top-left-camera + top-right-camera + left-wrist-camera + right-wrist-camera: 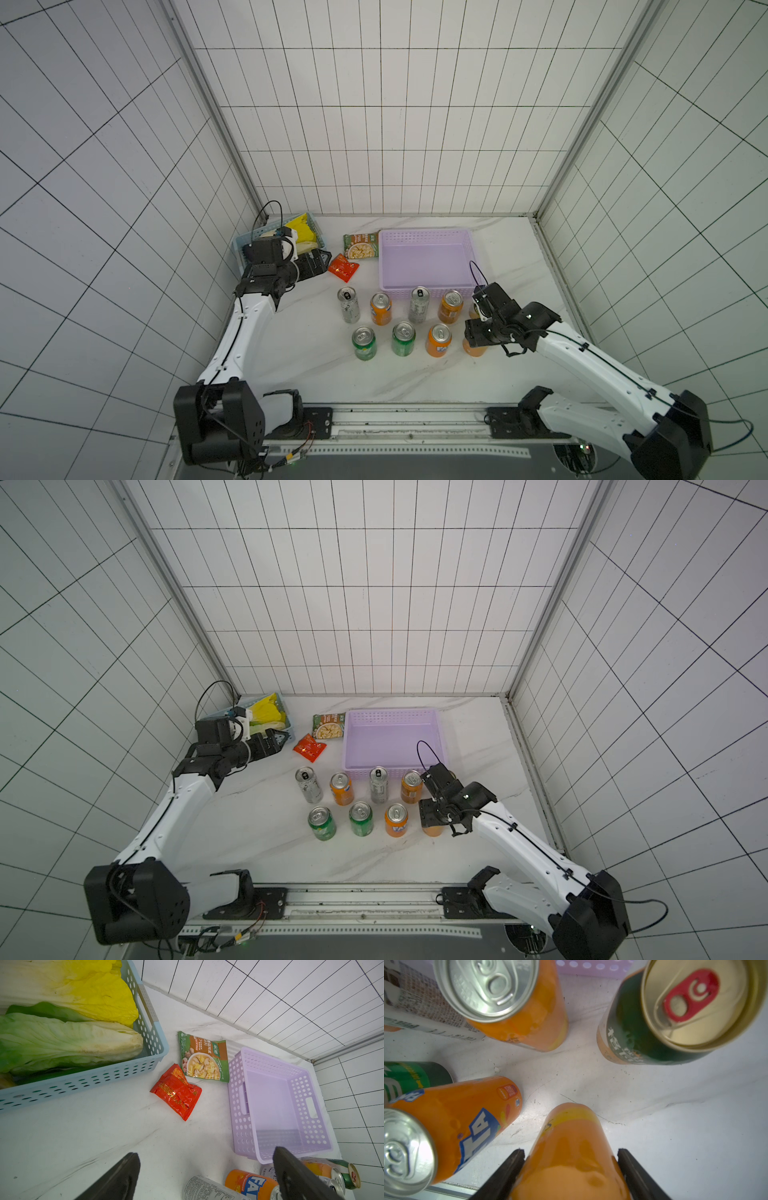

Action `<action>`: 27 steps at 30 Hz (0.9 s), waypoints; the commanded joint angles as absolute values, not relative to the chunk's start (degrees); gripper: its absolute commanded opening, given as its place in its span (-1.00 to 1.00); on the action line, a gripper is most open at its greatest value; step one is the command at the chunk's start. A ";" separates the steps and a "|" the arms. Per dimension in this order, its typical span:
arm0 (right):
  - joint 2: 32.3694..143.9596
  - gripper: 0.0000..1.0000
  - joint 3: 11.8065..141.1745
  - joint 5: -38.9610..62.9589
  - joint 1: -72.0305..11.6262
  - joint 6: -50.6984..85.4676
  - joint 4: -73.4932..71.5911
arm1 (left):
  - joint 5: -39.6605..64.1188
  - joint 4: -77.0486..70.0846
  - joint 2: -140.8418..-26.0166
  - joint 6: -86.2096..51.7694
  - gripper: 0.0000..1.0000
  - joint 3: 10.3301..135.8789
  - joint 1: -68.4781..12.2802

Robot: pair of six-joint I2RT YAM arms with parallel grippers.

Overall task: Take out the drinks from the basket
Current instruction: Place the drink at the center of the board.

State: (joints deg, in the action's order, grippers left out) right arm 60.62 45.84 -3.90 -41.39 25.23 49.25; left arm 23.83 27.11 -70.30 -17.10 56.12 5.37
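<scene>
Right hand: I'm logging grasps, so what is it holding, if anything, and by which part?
The right hand clamps an upright orange drink can by its opposite sides, on the upper part of its body.

White walls [395, 124] with thin black lines are standing on the far side, the left and the right. Grey metal posts [220, 124] are running up the two far corners. A white table top [316, 374] with faint grey streaks is lying below. A metal rail [407, 417] is running along its near edge.
</scene>
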 commanded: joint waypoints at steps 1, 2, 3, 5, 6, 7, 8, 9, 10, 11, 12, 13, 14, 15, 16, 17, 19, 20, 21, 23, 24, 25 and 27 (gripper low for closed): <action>59.64 0.35 44.27 -5.50 -42.03 26.37 45.16 | 23.72 26.64 -70.25 -16.62 0.96 57.04 5.71; 59.68 0.35 43.89 -5.54 -42.08 26.48 44.63 | 23.77 26.65 -70.31 -16.62 0.96 57.03 5.75; 59.77 0.35 43.54 -5.62 -42.10 26.61 44.27 | 23.74 26.63 -70.29 -16.64 0.96 57.04 5.72; 59.99 0.35 42.94 -5.86 -42.04 26.98 43.58 | 23.79 26.71 -70.28 -16.69 0.96 57.04 5.76; 60.03 0.35 42.68 -6.10 -42.05 27.11 43.20 | 23.77 26.68 -70.36 -16.64 0.96 57.04 5.72; 60.03 0.35 42.31 -6.28 -42.03 27.22 42.76 | 23.80 26.65 -70.35 -16.66 0.96 57.04 5.69; 60.11 0.35 41.99 -6.41 -42.05 27.29 42.40 | 23.74 26.70 -70.34 -16.69 0.96 57.04 5.75; 60.29 0.35 41.69 -6.50 -42.07 27.33 42.20 | 23.77 26.63 -70.34 -16.67 0.96 57.04 5.80; 60.53 0.35 41.50 -6.46 -42.07 27.40 42.19 | 23.77 26.63 -70.40 -16.63 0.96 57.04 5.69; 60.85 0.35 41.32 -6.31 -42.10 27.47 42.25 | 23.81 26.71 -70.38 -16.61 0.96 57.04 5.80; 61.10 0.35 41.10 -6.14 -42.10 27.51 42.19 | 23.78 26.71 -70.36 -16.64 0.96 57.04 5.78; 61.41 0.35 40.97 -5.91 -42.08 27.59 40.79 | 23.74 26.68 -70.40 -16.69 0.96 57.04 5.73; 61.69 0.35 40.80 -5.80 -42.10 27.68 40.48 | 23.77 26.65 -70.33 -16.62 0.96 57.04 5.79; 61.79 0.35 40.70 -5.72 -42.14 27.69 40.35 | 23.74 26.68 -70.36 -16.63 0.96 57.04 5.77; 61.87 0.35 40.61 -5.71 -42.10 27.77 40.13 | 23.73 26.63 -70.37 -16.65 0.96 57.04 5.80; 61.96 0.35 40.52 -5.71 -42.10 27.77 40.08 | 23.78 26.63 -70.40 -16.63 0.96 57.04 5.73; 61.96 0.36 40.43 -5.80 -42.11 27.77 40.05 | 23.77 26.68 -70.38 -16.62 0.96 57.04 5.78; 61.97 0.36 40.29 -5.80 -42.13 27.77 40.05 | 23.77 26.68 -70.40 -16.69 0.96 57.04 5.75; 61.96 0.36 40.24 -5.81 -42.14 27.77 40.08 | 23.78 26.68 -70.43 -16.63 0.96 57.04 5.78; 61.96 0.39 40.08 -5.80 -42.15 27.90 40.08 | 23.80 26.70 -70.48 -16.66 0.96 57.04 5.77; 61.96 0.40 39.99 -5.82 -42.16 27.86 40.03 | 23.81 26.68 -70.46 -16.61 0.96 57.04 5.80; 61.96 0.41 39.93 -5.80 -42.10 27.86 40.16 | 23.74 26.63 -70.49 -16.63 0.96 57.04 5.79; 61.92 0.44 40.14 -5.72 -42.12 27.86 40.46 | 23.75 26.66 -70.49 -16.67 0.96 57.04 5.78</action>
State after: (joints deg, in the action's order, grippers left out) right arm 62.22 40.42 -4.84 -41.63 27.27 41.76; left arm 23.83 27.14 -70.30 -17.08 56.12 5.43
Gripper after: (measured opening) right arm 0.717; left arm 0.982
